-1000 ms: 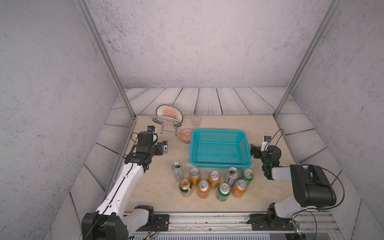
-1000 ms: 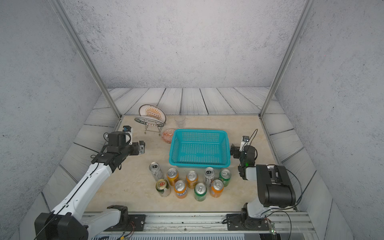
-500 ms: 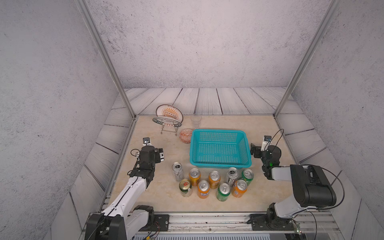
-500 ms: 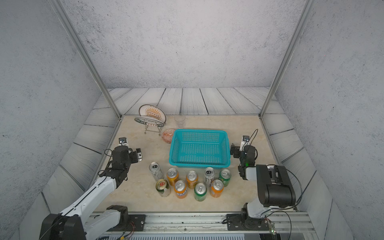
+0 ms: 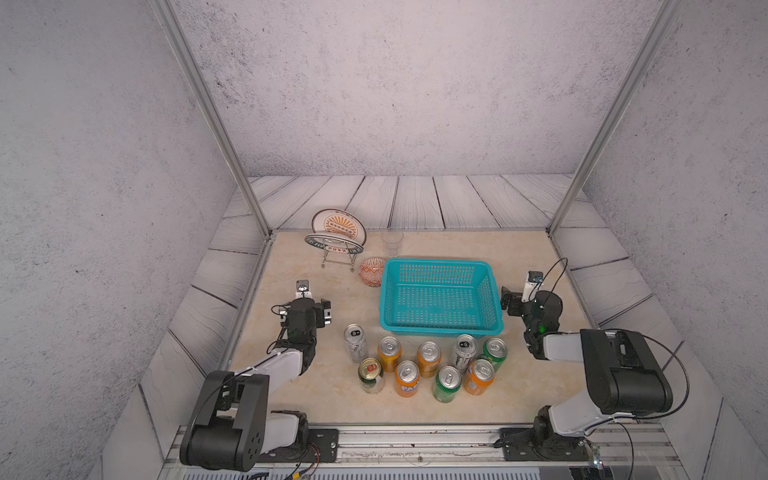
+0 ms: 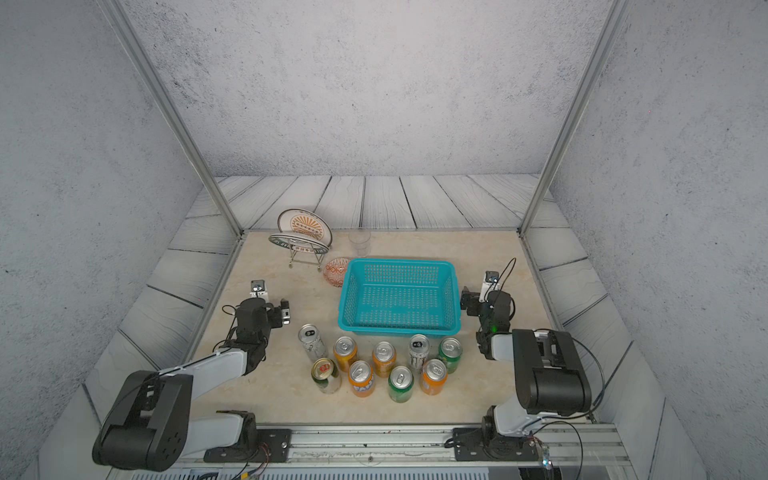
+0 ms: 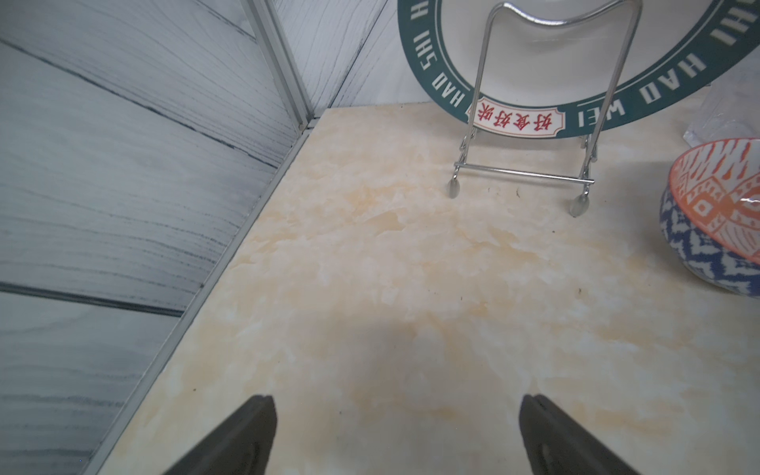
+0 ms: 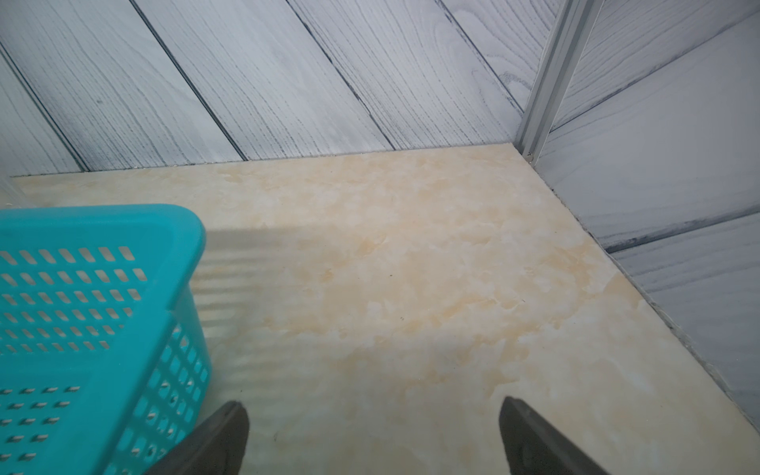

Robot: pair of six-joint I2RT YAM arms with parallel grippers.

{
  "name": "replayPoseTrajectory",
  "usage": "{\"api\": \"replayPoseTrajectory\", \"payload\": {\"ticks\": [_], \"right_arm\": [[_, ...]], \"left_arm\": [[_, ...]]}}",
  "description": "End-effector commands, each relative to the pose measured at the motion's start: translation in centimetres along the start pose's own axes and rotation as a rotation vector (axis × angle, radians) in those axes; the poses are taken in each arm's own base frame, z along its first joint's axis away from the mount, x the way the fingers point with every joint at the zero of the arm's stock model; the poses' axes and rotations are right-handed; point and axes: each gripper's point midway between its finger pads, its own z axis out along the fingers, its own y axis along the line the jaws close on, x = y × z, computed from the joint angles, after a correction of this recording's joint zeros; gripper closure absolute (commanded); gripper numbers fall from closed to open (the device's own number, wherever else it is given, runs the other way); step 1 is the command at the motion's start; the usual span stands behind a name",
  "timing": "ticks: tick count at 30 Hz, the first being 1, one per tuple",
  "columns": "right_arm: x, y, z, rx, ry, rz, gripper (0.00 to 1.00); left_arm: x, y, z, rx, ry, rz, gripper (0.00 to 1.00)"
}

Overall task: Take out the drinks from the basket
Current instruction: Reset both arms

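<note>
The turquoise basket [image 5: 436, 263] stands mid-table with nothing inside; its mesh floor shows bare in both top views, and its rim [image 6: 399, 263] is free. The drinks [image 5: 429, 358] stand upright in a cluster on the table just in front of it: orange cans [image 6: 360, 377], green ones [image 5: 447, 383] and two silver-white ones [image 5: 354, 341]. My left gripper [image 5: 307, 307] hovers low, left of the cans, open and empty, over bare table [image 7: 397, 411]. My right gripper [image 5: 510, 301] sits beside the basket's right wall [image 8: 103, 222], open and empty [image 8: 374, 411].
Two plates lean on a wire stand [image 5: 338, 232] at the back left, with a clear cup [image 5: 392, 241] and a patterned bowl [image 5: 371, 271] behind the basket's left corner. Grey plank walls and metal posts [image 5: 249, 199] close in the table.
The left arm has pulled back toward the front and sunk lower, with its gripper still open. The right arm, the basket and the cans have not moved.
</note>
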Motion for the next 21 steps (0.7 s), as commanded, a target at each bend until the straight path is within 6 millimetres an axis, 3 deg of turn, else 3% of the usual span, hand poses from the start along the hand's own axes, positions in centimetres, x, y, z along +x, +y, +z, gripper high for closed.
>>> {"api": "replayPoseTrajectory", "payload": {"ticks": [1, 7, 11, 21], "right_arm": [[0.7, 0.1, 0.1, -0.008, 0.014, -0.004, 0.0], [0.7, 0.0, 0.1, -0.007, 0.013, -0.004, 0.01], [0.7, 0.1, 0.1, -0.008, 0.014, -0.005, 0.01], [0.7, 0.1, 0.0, -0.011, 0.008, -0.005, 0.01]], "left_arm": [[-2.7, -0.2, 0.7, 0.023, -0.116, 0.025, 0.01], [-1.1, -0.8, 2.8, 0.046, -0.121, 0.017, 0.01], [-0.8, 0.2, 4.1, 0.059, -0.016, -0.042, 0.01], [-0.7, 0.3, 4.1, 0.088, -0.017, -0.059, 0.01]]}}
